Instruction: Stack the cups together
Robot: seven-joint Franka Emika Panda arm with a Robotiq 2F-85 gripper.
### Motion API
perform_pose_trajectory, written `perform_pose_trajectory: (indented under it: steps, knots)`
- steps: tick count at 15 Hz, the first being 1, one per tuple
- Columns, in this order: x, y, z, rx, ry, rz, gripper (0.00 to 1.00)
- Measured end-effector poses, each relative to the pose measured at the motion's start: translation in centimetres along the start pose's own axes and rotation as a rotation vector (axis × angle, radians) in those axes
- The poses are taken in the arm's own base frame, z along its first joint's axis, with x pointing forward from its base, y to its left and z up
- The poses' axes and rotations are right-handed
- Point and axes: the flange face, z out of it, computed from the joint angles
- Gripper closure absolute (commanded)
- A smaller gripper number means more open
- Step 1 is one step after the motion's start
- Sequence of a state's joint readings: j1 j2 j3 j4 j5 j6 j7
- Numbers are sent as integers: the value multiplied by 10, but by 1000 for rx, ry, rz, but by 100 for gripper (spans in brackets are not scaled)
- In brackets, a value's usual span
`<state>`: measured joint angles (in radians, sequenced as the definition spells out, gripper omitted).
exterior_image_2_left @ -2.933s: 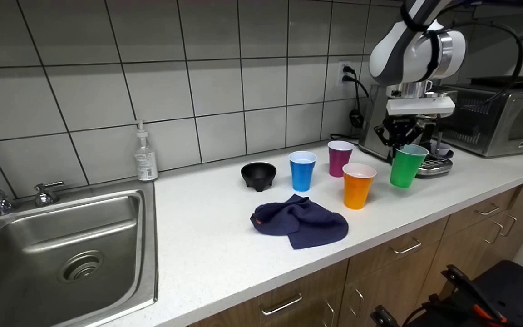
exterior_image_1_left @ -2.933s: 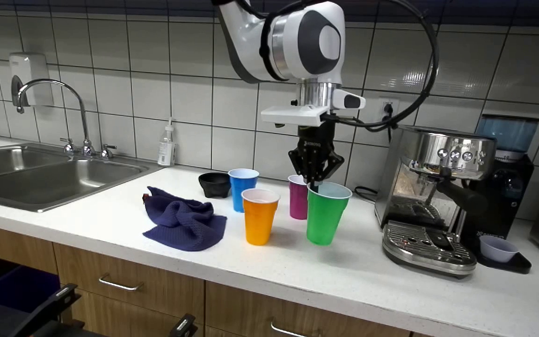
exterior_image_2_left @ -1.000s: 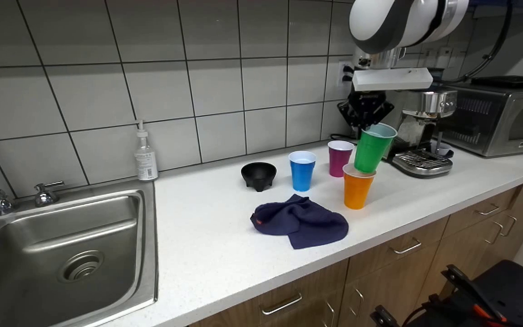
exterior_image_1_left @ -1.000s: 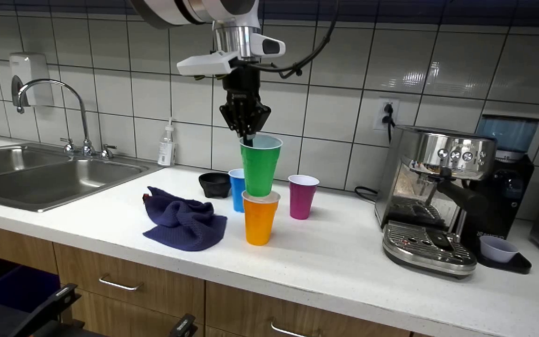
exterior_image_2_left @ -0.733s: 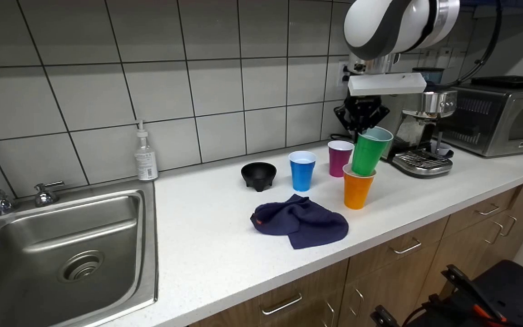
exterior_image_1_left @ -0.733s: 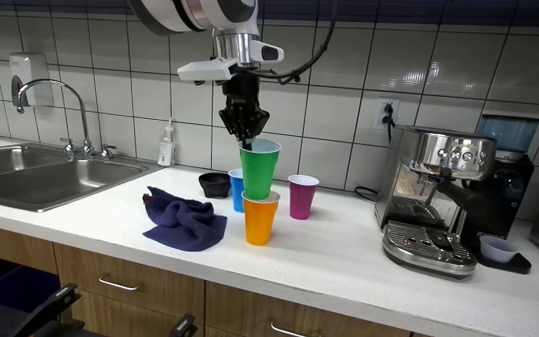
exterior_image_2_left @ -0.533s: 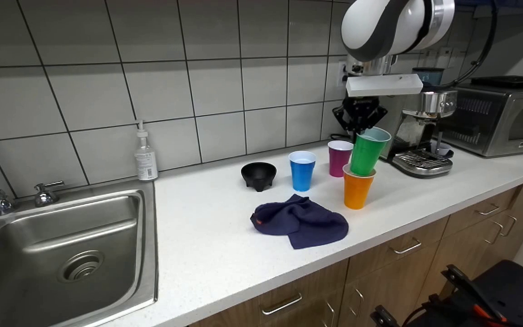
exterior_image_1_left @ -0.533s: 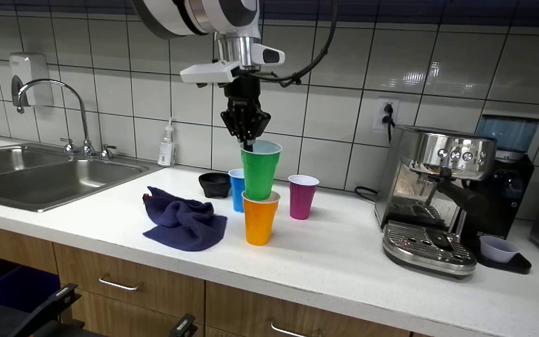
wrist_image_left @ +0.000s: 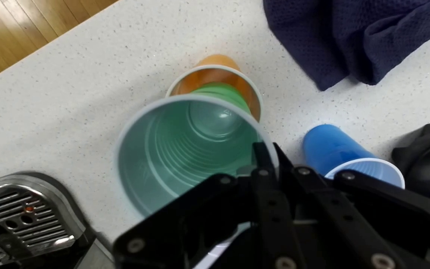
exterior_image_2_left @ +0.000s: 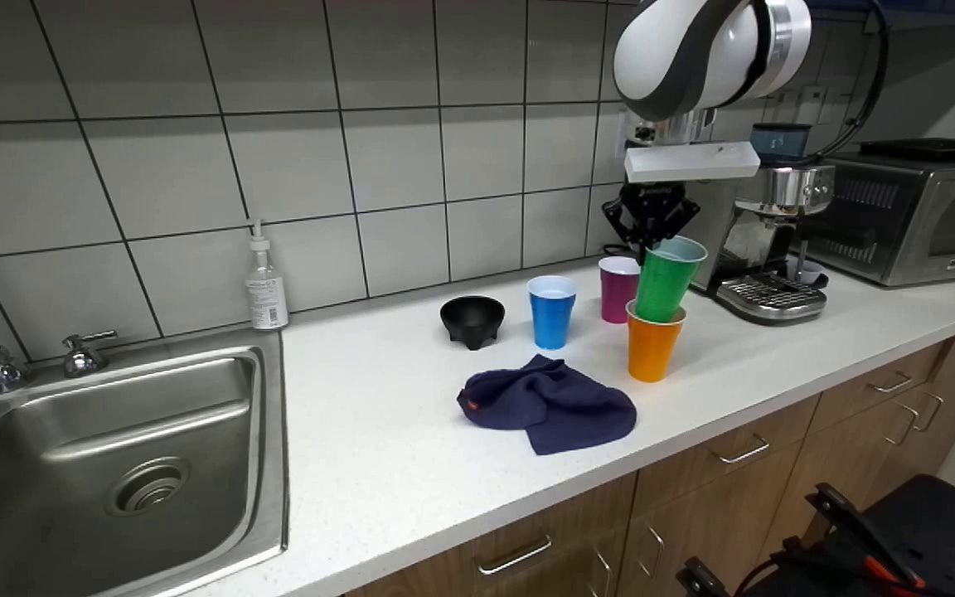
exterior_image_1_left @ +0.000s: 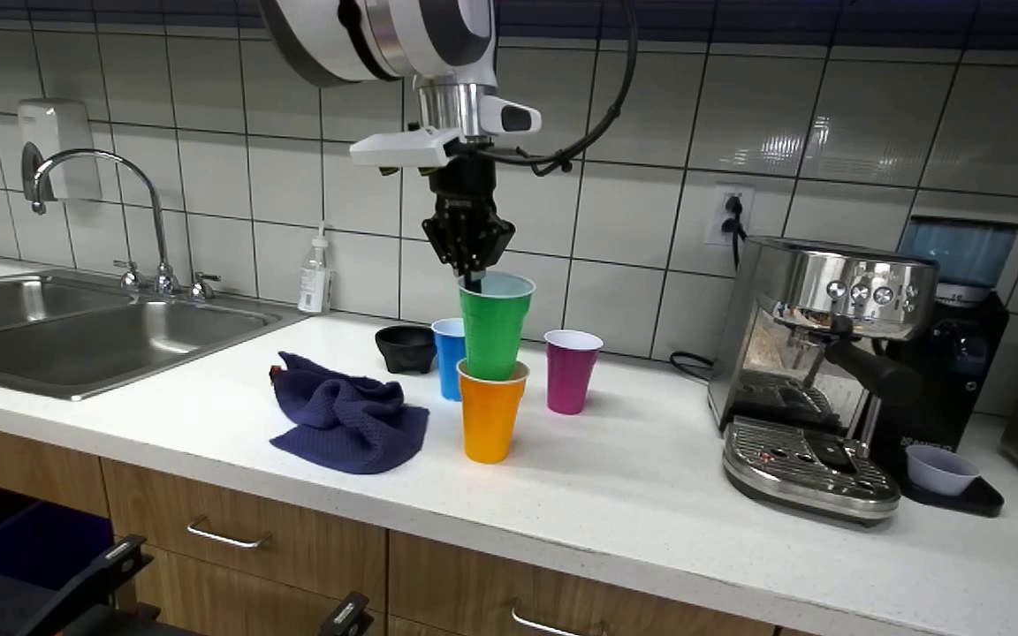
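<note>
My gripper (exterior_image_1_left: 472, 279) is shut on the rim of the green cup (exterior_image_1_left: 493, 334) on the side towards the blue cup, one finger inside it and one outside. The wrist view shows the rim between the fingertips (wrist_image_left: 271, 153). The green cup is slightly tilted, and its bottom end sits inside the mouth of the orange cup (exterior_image_1_left: 489, 422), most of it still above the rim. The orange cup (wrist_image_left: 218, 59) stands upright on the counter. The blue cup (exterior_image_2_left: 552, 319) stands behind, partly hidden in an exterior view (exterior_image_1_left: 448, 364). The magenta cup (exterior_image_1_left: 571, 380) stands upright to one side, outside the wrist view.
A low black bowl (exterior_image_2_left: 472, 319) stands beside the blue cup. A crumpled navy cloth (exterior_image_2_left: 556, 406) lies near the orange cup. A coffee machine (exterior_image_1_left: 814, 371), a sink (exterior_image_2_left: 266, 431) and a soap bottle (exterior_image_2_left: 265, 286) stand along the counter (exterior_image_1_left: 615, 495).
My gripper carried the green cup from beside the magenta cup to over the orange cup. It then lowered it, and the green cup's bottom has gone into the orange cup's mouth.
</note>
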<state>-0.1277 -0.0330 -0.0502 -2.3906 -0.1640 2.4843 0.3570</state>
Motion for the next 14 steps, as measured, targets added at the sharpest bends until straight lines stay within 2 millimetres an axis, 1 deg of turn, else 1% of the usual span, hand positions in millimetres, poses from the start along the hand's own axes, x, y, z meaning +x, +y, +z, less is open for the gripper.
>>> perform_pose_trajectory:
  steps: [1, 2, 3, 4, 12, 13, 14]
  knots:
    - [0, 0, 1, 0, -1, 0, 99]
    - [1, 0, 2, -1, -2, 0, 71]
    - [1, 0, 2, -1, -4, 0, 69]
    - [1, 0, 3, -2, -5, 0, 63]
    - [2, 0, 3, -2, -5, 2, 3]
    - [2, 0, 3, -1, -4, 2, 0]
    - [2, 0, 2, 0, -3, 3, 0]
